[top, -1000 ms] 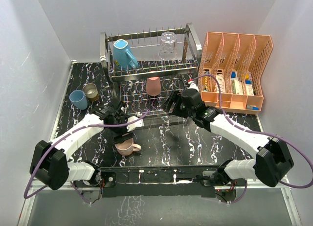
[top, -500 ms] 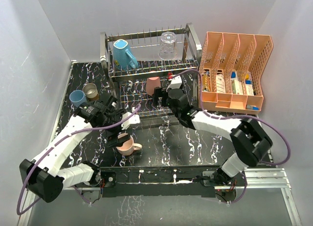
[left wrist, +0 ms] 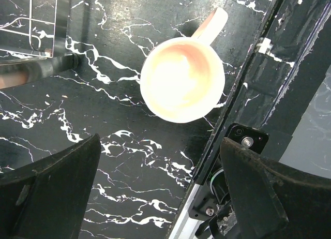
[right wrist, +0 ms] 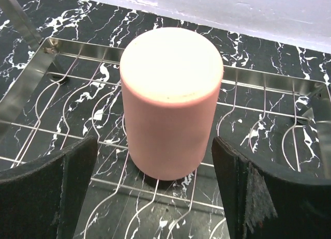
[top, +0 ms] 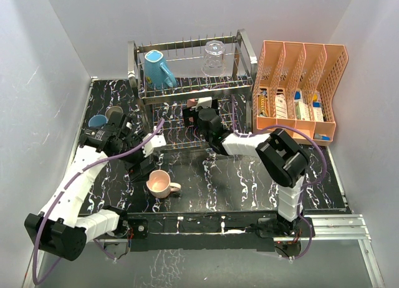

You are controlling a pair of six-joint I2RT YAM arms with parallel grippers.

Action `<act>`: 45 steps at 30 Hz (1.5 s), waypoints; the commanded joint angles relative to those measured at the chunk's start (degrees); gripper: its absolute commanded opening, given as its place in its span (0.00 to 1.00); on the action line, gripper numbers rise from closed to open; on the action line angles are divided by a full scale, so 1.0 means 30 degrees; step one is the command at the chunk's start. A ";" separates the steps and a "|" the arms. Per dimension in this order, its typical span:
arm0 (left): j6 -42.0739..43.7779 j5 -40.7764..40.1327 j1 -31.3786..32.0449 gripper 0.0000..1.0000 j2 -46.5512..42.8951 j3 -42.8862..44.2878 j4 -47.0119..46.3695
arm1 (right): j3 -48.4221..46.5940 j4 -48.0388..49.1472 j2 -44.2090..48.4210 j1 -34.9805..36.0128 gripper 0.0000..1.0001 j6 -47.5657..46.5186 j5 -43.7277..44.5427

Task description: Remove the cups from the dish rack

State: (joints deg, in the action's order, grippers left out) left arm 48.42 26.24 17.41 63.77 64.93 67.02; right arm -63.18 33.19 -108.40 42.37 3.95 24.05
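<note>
Right claw [right wrist: 155,195] and left claw [left wrist: 155,192] both gape. We count one dish rack [top: 243,48] holding three cups: teal mug [top: 157,68], clear glass [top: 214,57], and salmon tumbler [right wrist: 170,94] inside the right claw. Three sit on the table [top: 249,176], pink mug [left wrist: 181,78] under the left claw.

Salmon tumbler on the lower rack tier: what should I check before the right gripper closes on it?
1. Right gripper open: ok, jaws spread wide.
2. Salmon-red tumbler between its fingers: ok.
3. Tumbler upright, base up, on the dish rack wires: ok.
4. Other cups crowding it: ok, none nearby in the right wrist view.
5. Left gripper free of the pale pink mug: ok, open, not touching it.
6. Pads touching the tumbler: no.
</note>
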 commanded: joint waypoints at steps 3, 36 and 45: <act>0.0894 0.0656 -0.0059 0.97 -0.0879 -0.0016 0.0548 | -0.2410 0.0657 -0.1626 -0.0476 0.89 -0.0861 0.0333; 0.1162 0.1532 -0.0046 0.97 -0.3596 -0.0998 -0.2400 | -0.4017 0.0514 -0.3214 -0.1356 0.98 0.0590 -0.0403; 0.1377 0.1878 -0.0050 0.97 -0.3658 -0.1327 -0.2346 | -0.8726 -0.0676 -0.6841 -0.2131 0.98 0.0130 -0.0731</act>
State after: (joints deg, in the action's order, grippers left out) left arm 51.68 29.17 17.41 53.63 61.01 58.76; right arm -83.66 31.27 -126.69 37.50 5.15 22.24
